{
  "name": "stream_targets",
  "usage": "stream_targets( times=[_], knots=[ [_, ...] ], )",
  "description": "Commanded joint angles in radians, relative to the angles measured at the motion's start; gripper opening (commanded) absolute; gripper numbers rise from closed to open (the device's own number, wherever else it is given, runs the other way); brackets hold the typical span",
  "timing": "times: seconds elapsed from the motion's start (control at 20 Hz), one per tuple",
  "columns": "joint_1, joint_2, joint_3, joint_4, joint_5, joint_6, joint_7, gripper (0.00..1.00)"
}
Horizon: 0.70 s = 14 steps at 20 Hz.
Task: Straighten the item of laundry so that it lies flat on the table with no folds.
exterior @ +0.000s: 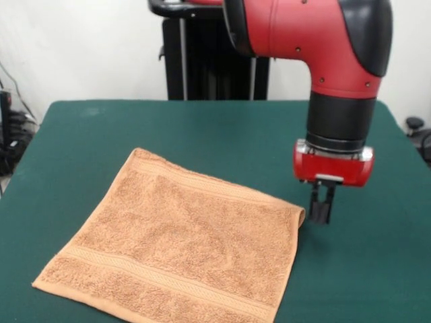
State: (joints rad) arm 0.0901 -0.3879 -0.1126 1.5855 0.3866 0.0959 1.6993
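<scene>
The orange-tan towel (178, 245) lies spread on the dark green table (222, 134), turned at an angle, with woven band stripes near its far and near edges. Its right corner, next to the gripper, looks slightly curled up. No white tag shows. My gripper (320, 214) hangs from the red arm just right of that right corner, its tips close above the table. The fingers (314, 207) stand close together and hold nothing.
The robot's black pedestal (209, 60) stands at the table's far edge. Cables and dark equipment (10, 134) sit off the table's left side, and a dark object (414, 128) off its right side.
</scene>
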Motion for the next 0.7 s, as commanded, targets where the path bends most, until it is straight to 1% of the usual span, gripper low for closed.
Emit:
stream_targets(
  times=[0.05, 0.3, 0.7],
  knots=[
    [-0.037, 0.092, 0.112, 0.107, 0.042, -0.063, 0.286, 0.0],
    [-0.059, 0.073, 0.122, 0.114, 0.035, -0.039, 0.264, 0.0],
    [-0.048, 0.038, 0.098, 0.109, 0.052, 0.027, 0.258, 0.0]
  ],
)
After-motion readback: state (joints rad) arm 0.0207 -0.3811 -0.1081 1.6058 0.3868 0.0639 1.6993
